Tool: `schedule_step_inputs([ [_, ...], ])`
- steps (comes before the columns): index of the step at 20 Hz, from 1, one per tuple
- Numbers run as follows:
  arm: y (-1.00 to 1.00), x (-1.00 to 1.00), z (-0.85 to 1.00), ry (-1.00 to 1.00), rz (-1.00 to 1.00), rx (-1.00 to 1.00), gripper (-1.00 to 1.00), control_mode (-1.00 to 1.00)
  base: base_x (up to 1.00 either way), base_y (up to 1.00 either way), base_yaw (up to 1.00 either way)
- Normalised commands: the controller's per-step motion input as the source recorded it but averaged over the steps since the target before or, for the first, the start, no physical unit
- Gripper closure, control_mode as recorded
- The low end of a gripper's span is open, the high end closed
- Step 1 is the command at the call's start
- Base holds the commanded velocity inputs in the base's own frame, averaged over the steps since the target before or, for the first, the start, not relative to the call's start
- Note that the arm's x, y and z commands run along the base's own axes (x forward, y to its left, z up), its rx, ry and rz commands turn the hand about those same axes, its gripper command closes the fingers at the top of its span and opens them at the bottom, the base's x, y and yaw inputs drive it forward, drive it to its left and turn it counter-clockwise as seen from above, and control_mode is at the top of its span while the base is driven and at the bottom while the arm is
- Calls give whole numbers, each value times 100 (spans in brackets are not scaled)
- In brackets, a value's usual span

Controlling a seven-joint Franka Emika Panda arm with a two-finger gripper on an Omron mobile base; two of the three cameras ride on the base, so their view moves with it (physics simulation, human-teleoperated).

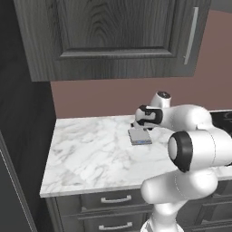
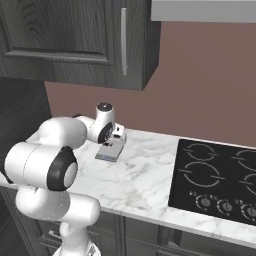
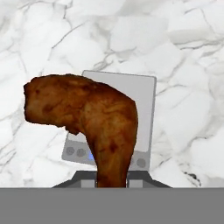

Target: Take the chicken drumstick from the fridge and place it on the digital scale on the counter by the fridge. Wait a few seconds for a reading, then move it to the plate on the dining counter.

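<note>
One chicken drumstick (image 3: 94, 122) is held in the nearly closed gripper (image 3: 111, 177), its thin end between the fingers, and it hangs directly over the digital scale (image 3: 142, 98). This scale lies flat on the marble counter (image 1: 86, 156), beside the black cooktop (image 2: 215, 180).

Reddish-brown drumstick (image 3: 87, 118) — grey scale (image 3: 142, 94) — white, grey-veined marble counter (image 1: 90, 154).
</note>
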Motion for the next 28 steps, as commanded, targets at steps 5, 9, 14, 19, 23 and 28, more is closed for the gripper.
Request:
schedule_step_inputs([
  [5,0,11,-24,10,0,0,100,-100,0,0,0],
  [9,0,13,-23,10,0,0,100,-100,0,0,0],
  [14,0,16,-24,8,0,0,100,-100,0,0,0],
  [19,0,6,-22,4,0,0,100,-100,0,0,0],
  [23,0,19,-8,0,0,0,100,-100,0,0,0],
  [28,0,15,-15,0,0,0,100,-100,0,0,0],
])
